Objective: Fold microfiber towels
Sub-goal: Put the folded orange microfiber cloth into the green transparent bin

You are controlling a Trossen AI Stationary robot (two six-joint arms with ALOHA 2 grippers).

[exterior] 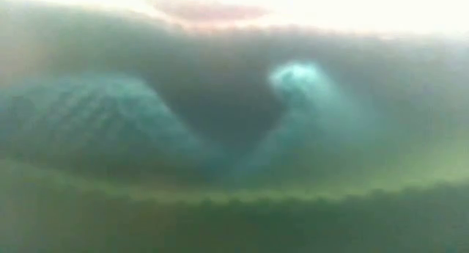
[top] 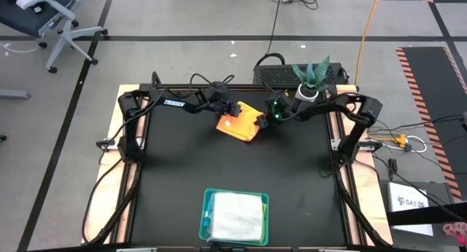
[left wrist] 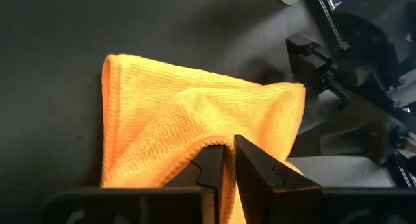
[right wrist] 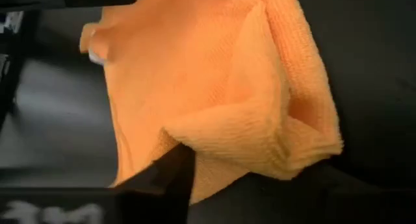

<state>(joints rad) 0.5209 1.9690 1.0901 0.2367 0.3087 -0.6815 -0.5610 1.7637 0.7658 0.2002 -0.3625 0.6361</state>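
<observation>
Pinching the orange towel (left wrist: pixel 195 126), the left fingers (left wrist: pixel 224 165) sit nearly together; right fingers (right wrist: pixel 175 172) spread at its edge.

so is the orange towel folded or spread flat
Partly folded: the orange towel lies doubled with bunched layers, one edge pinched by the left gripper.

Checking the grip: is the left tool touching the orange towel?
Touching. Left wrist view shows the left tool pinching the orange towel's hem between nearly closed fingers.

"TROSSEN" in white on left arm (top: pixel 174 103) (high view); nothing else legible
</observation>
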